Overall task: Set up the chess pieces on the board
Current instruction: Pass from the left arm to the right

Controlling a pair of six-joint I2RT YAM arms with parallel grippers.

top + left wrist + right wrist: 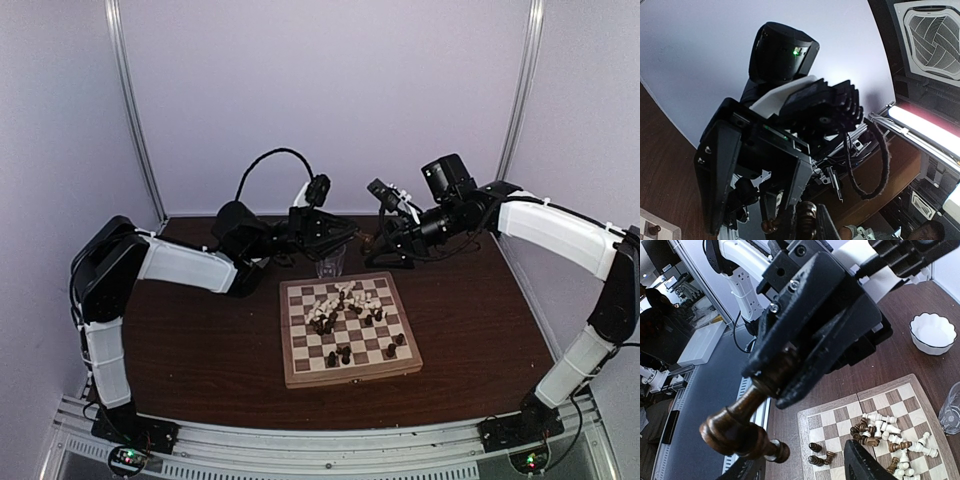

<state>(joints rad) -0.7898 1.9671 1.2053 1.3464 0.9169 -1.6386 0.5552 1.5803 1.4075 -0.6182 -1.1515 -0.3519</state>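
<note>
While left fingers (795, 352) clench one dark chess piece (740, 429), right fingers (862, 462) gape apart; one board (352, 377).

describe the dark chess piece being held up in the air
The dark chess piece looks like glossy brown turned wood, with a thick ringed end and a slim stem. It hangs tilted above the table, its stem clamped in the left gripper and its thick end free, pointing toward the right gripper. The open right gripper does not touch it.
</note>
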